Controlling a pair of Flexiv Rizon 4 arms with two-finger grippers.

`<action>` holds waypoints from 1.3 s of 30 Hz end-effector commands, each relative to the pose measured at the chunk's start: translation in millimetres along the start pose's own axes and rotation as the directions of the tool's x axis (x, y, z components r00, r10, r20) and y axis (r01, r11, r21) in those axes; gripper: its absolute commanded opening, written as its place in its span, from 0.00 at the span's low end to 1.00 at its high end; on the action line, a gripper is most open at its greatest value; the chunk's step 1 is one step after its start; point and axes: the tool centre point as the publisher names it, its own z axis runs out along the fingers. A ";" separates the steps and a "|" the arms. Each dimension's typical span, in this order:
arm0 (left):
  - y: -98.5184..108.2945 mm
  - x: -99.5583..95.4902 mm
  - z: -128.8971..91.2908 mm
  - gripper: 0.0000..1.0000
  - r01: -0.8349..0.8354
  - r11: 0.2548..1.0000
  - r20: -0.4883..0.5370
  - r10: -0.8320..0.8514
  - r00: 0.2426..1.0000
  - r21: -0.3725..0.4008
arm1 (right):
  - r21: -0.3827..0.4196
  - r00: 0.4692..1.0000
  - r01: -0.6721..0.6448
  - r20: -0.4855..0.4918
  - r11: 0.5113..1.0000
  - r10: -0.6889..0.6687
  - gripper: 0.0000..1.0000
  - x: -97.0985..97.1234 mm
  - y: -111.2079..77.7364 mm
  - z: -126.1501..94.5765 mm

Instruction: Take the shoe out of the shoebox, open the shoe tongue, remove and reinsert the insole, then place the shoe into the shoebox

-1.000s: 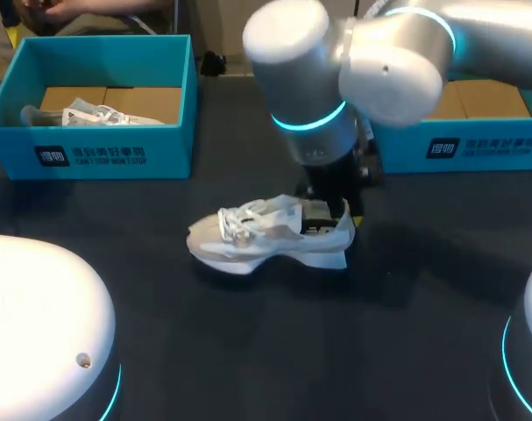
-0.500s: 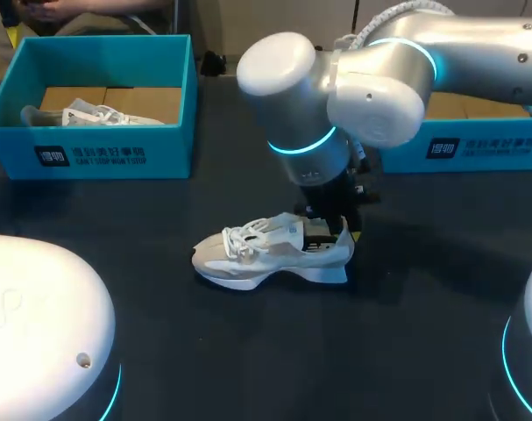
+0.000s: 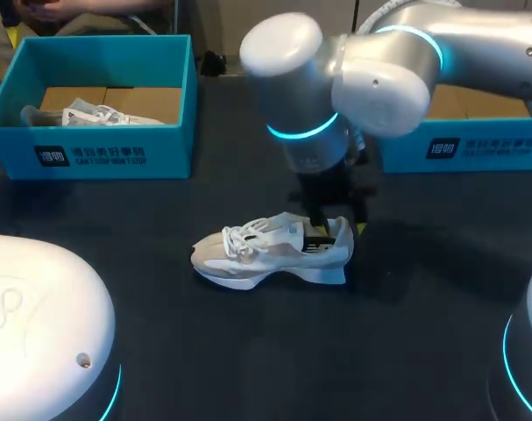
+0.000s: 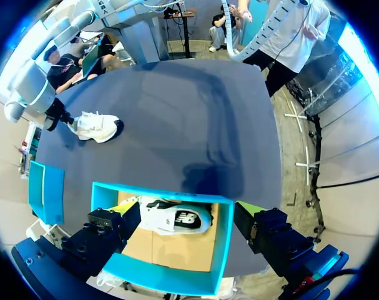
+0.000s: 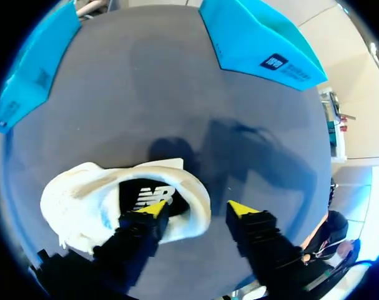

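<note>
A white sneaker (image 3: 270,254) lies on its sole on the dark table, toe to the left. My right gripper (image 3: 331,230) hangs over its heel. In the right wrist view the right gripper (image 5: 197,209) is open: one finger sits inside the shoe's mouth (image 5: 145,197) and the other stands outside the heel with a gap to it. The teal shoebox (image 3: 117,158) at the back left holds a second white shoe (image 3: 95,116). My left gripper (image 4: 186,220) hovers high above that shoebox (image 4: 220,244), wide open and holding nothing.
Another teal box (image 3: 463,145) stands at the back right behind my right arm. Both boxes show in the right wrist view, one (image 5: 264,44) ahead of the gripper and one (image 5: 33,69) off to the side. Bare table surrounds the sneaker.
The sneaker came down from a tilted, lifted pose to rest flat on the table. My right gripper then opened and let go of the heel. The left arm stayed still.
</note>
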 end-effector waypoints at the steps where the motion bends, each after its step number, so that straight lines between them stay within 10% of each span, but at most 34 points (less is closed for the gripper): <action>1: 0.6 0.2 -1.2 1.00 0.000 1.000 -0.003 0.000 1.000 0.002 | -0.015 0.998 0.036 -0.054 0.999 -0.037 1.00 -14.7 -1.2 -28.2; 7: 0.6 0.2 -1.2 1.00 0.000 1.000 -0.003 0.000 1.000 0.002 | -0.088 0.959 0.231 -0.149 0.969 -0.242 1.00 -9.5 -0.7 -57.9; 11: 0.6 0.2 -1.2 1.00 0.000 1.000 -0.003 0.000 1.000 0.002 | -0.189 0.832 0.504 -0.156 0.843 -0.533 1.00 1.9 -7.6 -75.2; 28: 0.6 0.2 -1.2 1.00 0.000 1.000 -0.003 0.000 1.000 0.002 | -0.195 0.830 0.529 -0.083 0.826 -0.552 1.00 2.3 -7.2 -76.4; 31: 0.6 0.2 -1.2 1.00 0.000 1.000 -0.003 0.000 1.000 0.002 | -0.398 0.658 0.680 -0.039 0.616 -0.752 1.00 10.6 -6.7 -73.1; 39: 0.6 0.2 -1.2 1.00 0.000 1.000 -0.003 0.000 1.000 0.002 | -0.454 0.313 0.862 0.126 0.225 -0.941 1.00 8.0 -12.6 -77.4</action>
